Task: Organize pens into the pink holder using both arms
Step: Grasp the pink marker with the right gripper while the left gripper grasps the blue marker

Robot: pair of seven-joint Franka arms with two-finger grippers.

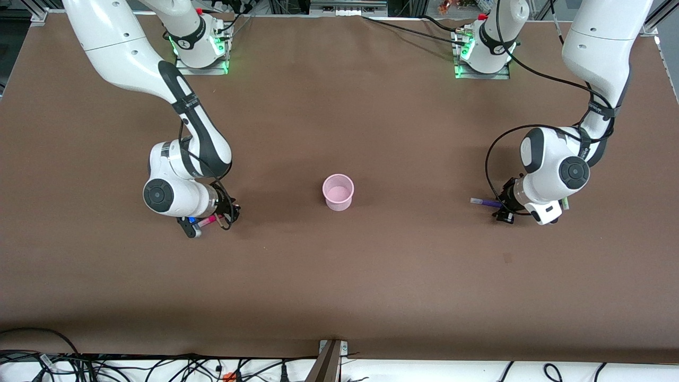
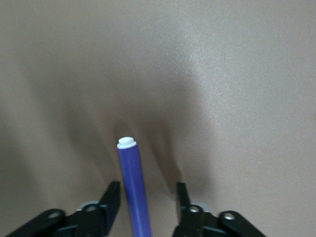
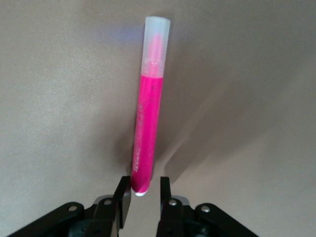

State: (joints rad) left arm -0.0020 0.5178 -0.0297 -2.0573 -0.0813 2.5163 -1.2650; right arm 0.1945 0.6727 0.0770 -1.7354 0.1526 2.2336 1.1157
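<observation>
R gripper point(image 3: 141, 193) closing to nip magenta pen point(image 3: 148, 118) by its end; L gripper point(image 2: 146, 202) open astride purple pen point(image 2: 134, 190). I fear magenta swivels, missing pink holder point(image 1: 338, 192).

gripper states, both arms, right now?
Left gripper: open around the purple pen, not clamped.
Right gripper: closing on the magenta pen.

Table point(image 1: 339, 286): brown mat surface.
Centre: pink cup point(image 1: 338, 192), upright.
3 o'clock: purple pen point(image 1: 485, 202), green pen point(image 1: 566, 202).
</observation>
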